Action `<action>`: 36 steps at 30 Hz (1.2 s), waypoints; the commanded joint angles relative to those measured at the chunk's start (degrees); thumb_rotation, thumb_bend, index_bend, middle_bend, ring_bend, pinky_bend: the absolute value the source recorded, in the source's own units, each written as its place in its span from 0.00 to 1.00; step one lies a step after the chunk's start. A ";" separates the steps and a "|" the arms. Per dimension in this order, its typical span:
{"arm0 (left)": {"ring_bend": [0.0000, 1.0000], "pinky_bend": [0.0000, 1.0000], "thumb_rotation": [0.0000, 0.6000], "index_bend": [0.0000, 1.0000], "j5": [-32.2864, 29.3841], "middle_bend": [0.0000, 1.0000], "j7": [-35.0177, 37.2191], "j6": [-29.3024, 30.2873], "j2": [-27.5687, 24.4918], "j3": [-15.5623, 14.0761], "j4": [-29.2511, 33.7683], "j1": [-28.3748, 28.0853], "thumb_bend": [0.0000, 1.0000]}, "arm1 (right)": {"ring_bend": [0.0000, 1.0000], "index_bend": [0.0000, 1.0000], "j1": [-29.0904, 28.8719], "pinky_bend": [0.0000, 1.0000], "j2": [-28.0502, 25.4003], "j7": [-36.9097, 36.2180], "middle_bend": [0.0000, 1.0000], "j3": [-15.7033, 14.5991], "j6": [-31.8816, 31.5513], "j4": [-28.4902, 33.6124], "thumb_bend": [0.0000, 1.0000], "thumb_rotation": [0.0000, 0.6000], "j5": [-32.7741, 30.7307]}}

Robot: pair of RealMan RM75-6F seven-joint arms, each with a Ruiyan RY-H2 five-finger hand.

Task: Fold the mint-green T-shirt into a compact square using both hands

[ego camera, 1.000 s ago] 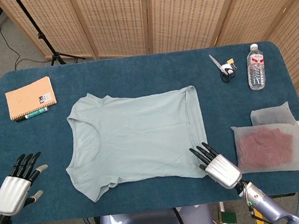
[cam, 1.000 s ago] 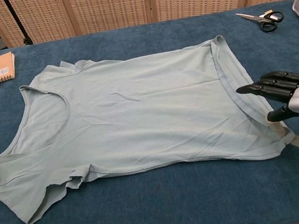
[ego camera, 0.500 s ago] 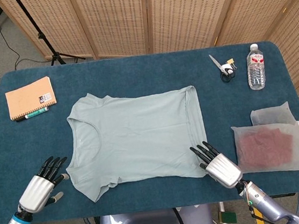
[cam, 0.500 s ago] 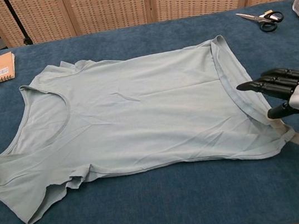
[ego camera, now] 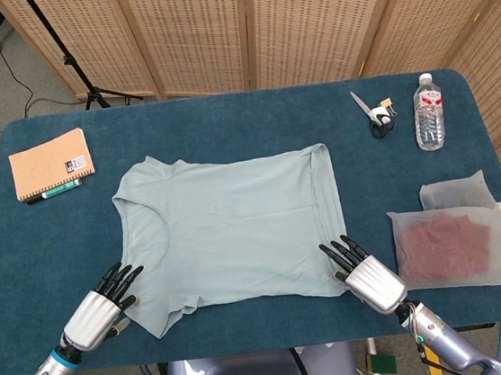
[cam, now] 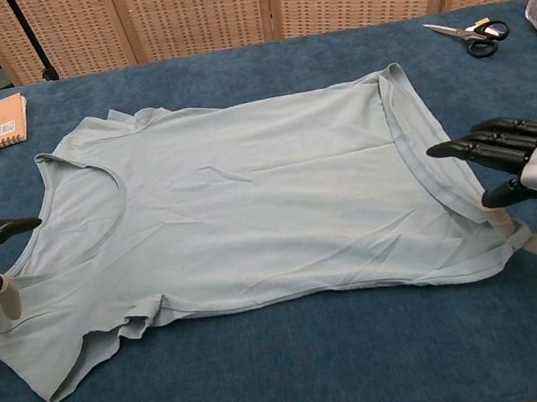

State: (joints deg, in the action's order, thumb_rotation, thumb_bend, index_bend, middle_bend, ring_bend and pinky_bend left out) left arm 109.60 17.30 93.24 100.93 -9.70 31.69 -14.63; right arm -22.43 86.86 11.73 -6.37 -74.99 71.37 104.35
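T-shirt (ego camera: 233, 230) lies flat, collar toward left hand (ego camera: 100, 310), hem toward right hand (ego camera: 364, 274); left seemingly open, empty, right holding the hem corner.

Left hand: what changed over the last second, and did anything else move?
The left hand moved in from the table's left edge toward the T-shirt; its fingers are now at the near sleeve, entering the chest view. No left-hand grasp is visible. The right hand barely moved, fingers holding the shirt's near hem corner. The shirt lies flat as before; notebook, scissors and bottle are unmoved.
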 commanded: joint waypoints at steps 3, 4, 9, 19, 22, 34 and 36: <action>0.00 0.00 1.00 0.51 -0.24 0.00 0.47 0.65 2.05 -0.91 -3.40 0.06 0.20 | 0.00 0.66 0.00 0.00 -0.04 0.09 0.00 -0.05 -0.02 0.05 0.57 1.00 -0.01; 0.00 0.00 1.00 0.51 -0.32 0.00 0.66 0.84 2.39 -1.01 -4.04 0.11 0.20 | 0.00 0.66 0.00 0.00 -0.05 0.11 0.00 -0.06 -0.02 0.07 0.57 1.00 -0.01; 0.00 0.00 1.00 0.52 -0.66 0.00 1.49 1.29 3.95 -1.63 -6.95 0.18 0.23 | 0.00 0.66 -0.03 0.00 -0.08 0.11 0.00 -0.04 -0.04 0.14 0.57 1.00 -0.07; 0.00 0.00 1.00 0.53 -1.20 0.00 2.35 1.72 4.91 -2.76 -8.87 0.11 0.36 | 0.00 0.66 -0.06 0.00 -0.22 0.13 0.00 -0.07 -0.13 0.32 0.57 1.00 -0.10; 0.00 0.00 1.00 0.55 -1.32 0.00 2.51 1.73 5.09 -3.00 -9.00 0.11 0.36 | 0.00 0.66 -0.05 0.00 -0.29 0.06 0.00 -0.04 -0.22 0.43 0.57 1.00 -0.12; 0.00 0.00 1.00 0.71 -2.17 0.00 2.77 1.79 5.59 -3.22 -9.61 -0.01 0.42 | 0.00 0.66 -0.12 0.00 -0.35 -0.10 0.00 -0.12 -0.20 0.48 0.57 1.00 -0.07; 0.00 0.00 1.00 0.71 -2.39 0.00 2.96 1.67 5.51 -3.23 -9.64 -0.04 0.43 | 0.00 0.66 -0.12 0.00 -0.38 -0.25 0.00 -0.13 -0.27 0.49 0.57 1.00 -0.05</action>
State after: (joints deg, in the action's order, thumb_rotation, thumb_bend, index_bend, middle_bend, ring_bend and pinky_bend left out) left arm 107.26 20.20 94.96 106.47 -12.93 22.07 -14.65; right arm -22.55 86.49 11.49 -6.50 -75.25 71.86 104.30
